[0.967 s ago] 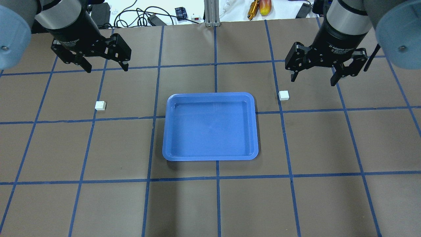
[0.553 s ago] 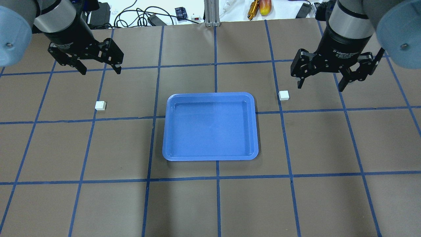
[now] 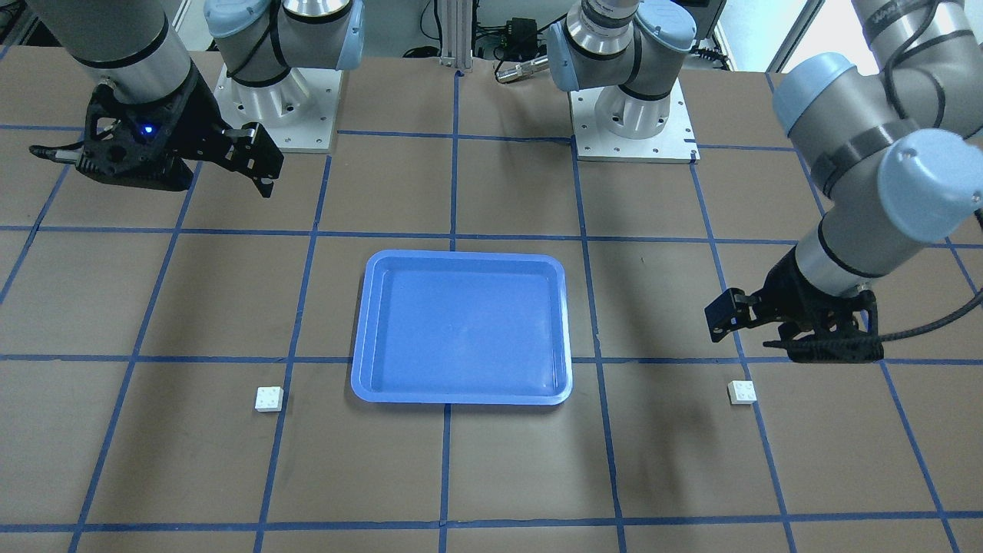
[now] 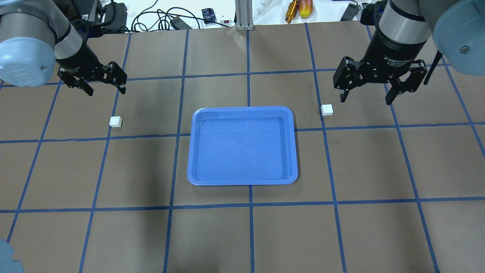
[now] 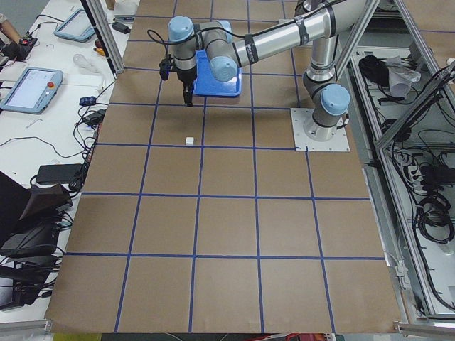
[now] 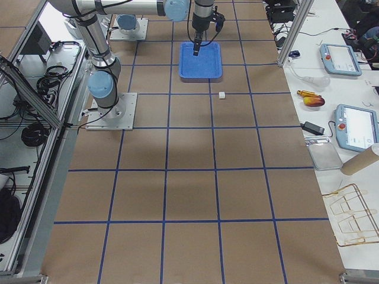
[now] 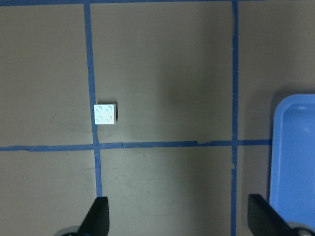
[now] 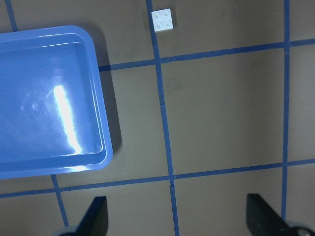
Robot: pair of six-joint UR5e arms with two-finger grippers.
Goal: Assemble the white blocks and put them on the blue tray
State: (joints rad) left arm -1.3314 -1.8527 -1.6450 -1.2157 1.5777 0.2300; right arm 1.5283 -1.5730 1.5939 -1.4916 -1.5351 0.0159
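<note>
A: Overhead, where does everything lie?
B: The blue tray, large, shallow, rectangular plastic with a raised rim, sits midway between the two ends of the brown tabletop. A small white studded plastic brick, the left-end block, lies off the tray toward the left end. Its twin, the right-end block, lies toward the right end.
A: And the tools?
B: The left tool and right tool hang above the tabletop, each spread wide, holding nothing.
A: Front-facing?
B: Both blocks lie level with the tray's rim nearest the operators' edge.
A: Wrist cameras?
B: Left: the left-end block lies just beside a blue tape line, ahead of the tool. Right: the tray's corner, with the right-end block apart from it.
</note>
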